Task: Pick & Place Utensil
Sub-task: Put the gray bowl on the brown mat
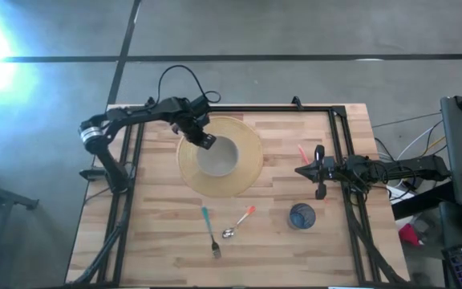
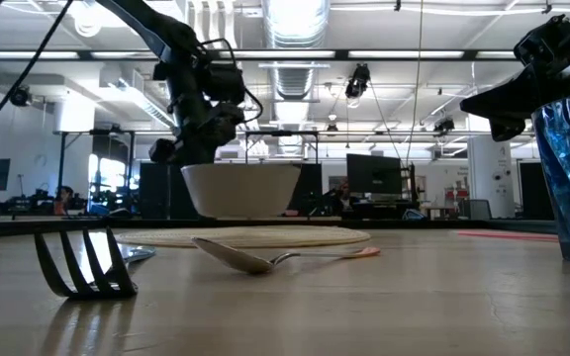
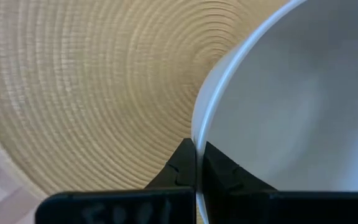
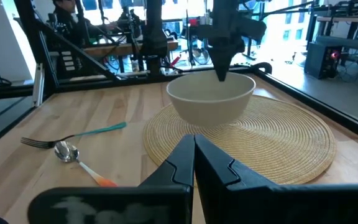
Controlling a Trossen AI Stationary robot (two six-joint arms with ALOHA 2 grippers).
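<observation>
My left claw (image 1: 204, 141) pinches the white bowl's (image 1: 217, 157) rim just above the round mat (image 1: 251, 152). My right claw (image 1: 305, 170) waits, fingers together, near the right edge. Fork (image 1: 209, 230) and spoon (image 1: 239, 222) lie untouched near the bench's (image 1: 159, 217) front edge. Next I must let go and grab 1.

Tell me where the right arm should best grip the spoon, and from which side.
Probably the spoon is best taken at mid-handle, from straight above, with the fingers across the handle. It lies flat on the table, bowl toward the fork, orange tip away. The handle is thin and free on both sides.
</observation>
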